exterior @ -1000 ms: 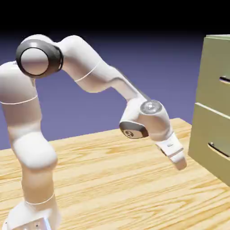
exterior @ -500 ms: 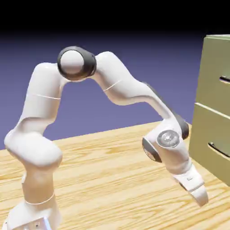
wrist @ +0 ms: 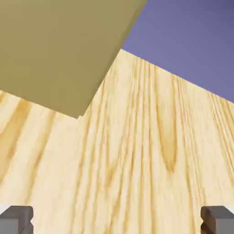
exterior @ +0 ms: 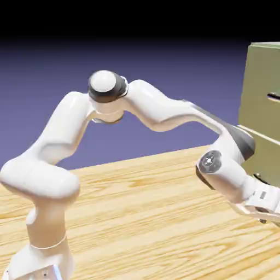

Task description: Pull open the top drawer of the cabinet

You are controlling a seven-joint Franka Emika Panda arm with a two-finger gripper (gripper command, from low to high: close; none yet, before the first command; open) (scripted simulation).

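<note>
The olive-green cabinet (exterior: 261, 52) stands at the exterior view's right edge. Its top drawer (exterior: 259, 82) is flat-fronted, with a bar handle (exterior: 273, 97) cut off by the frame. My gripper (exterior: 272, 214) hangs low near the table, in front of the lower drawer (exterior: 257, 153) and well below the top drawer's handle. In the hand view the gripper (wrist: 117, 221) is open. Its grey fingertips (wrist: 16, 219) sit far apart with only wood between them. A plain cabinet (wrist: 59, 50) face fills the upper left there; no handle shows.
The wooden table (exterior: 142, 208) spreads under the arm. My elbow and forearm (exterior: 180, 112) arch over it toward the cabinet. The lower drawer's handle (exterior: 257, 176) shows just behind my wrist.
The arm has stretched rightward and dropped. My hand went from the table's middle to low in front of the cabinet's lower drawer. The jaws stayed open.
</note>
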